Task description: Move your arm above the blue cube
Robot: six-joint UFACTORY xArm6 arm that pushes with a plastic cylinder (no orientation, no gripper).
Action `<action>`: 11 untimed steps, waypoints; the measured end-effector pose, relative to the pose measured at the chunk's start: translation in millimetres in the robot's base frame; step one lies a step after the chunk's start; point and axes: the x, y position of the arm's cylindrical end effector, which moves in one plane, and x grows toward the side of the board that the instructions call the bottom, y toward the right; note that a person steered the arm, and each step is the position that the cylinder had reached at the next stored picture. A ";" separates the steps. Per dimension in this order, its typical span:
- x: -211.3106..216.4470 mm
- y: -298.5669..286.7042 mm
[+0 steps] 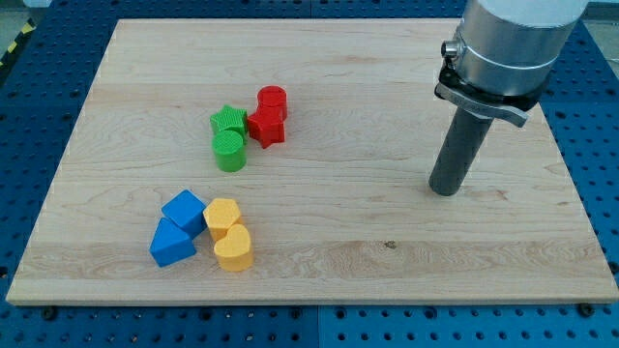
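Wooden board, arm's upper part cropped.

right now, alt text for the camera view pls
My tip rests on the wooden board at the view's right, far from the blue cube at lower left. The cube sits beside a blue wedge and two yellow blocks; green and red blocks cluster above.

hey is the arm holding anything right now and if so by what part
Nothing is held. My tip rests on bare board at the view's right, touching no block, far from the blue cube.
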 end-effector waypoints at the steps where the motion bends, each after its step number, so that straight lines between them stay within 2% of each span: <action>1: 0.0 -5.0; 2: 0.0 -45.4; 4: -2.5 -63.5; 7: -21.5 -123.8; 9: -2.0 -205.6; 11: -7.3 -284.3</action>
